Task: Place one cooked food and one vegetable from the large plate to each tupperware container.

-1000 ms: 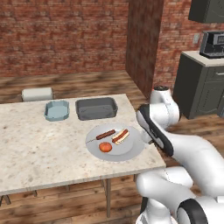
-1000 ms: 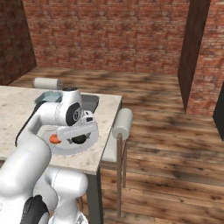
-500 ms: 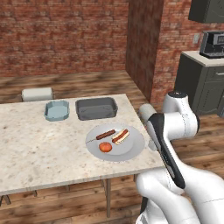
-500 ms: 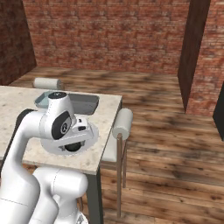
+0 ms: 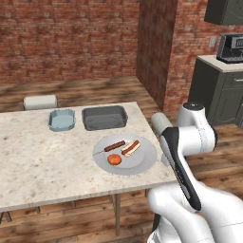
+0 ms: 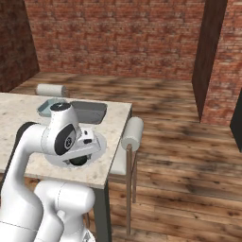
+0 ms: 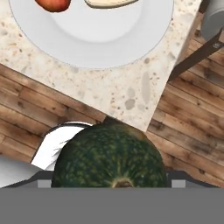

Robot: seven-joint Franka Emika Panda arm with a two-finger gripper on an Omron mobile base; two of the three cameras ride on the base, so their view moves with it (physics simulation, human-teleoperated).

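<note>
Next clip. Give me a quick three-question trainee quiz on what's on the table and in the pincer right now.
1. True or false: the dark-grey tub and the light-blue tub both hold no food yet.
2. What does the pincer hold? A) a lemon B) a dark green ball C) a bread roll
3. How many food items lie on the light-grey plate, and which?

Key:
1. True.
2. B; in the hand view it sits off the plate, over the table corner and the floor.
3. Three: the tomato, the hot dog and the skewered sausage.
</note>
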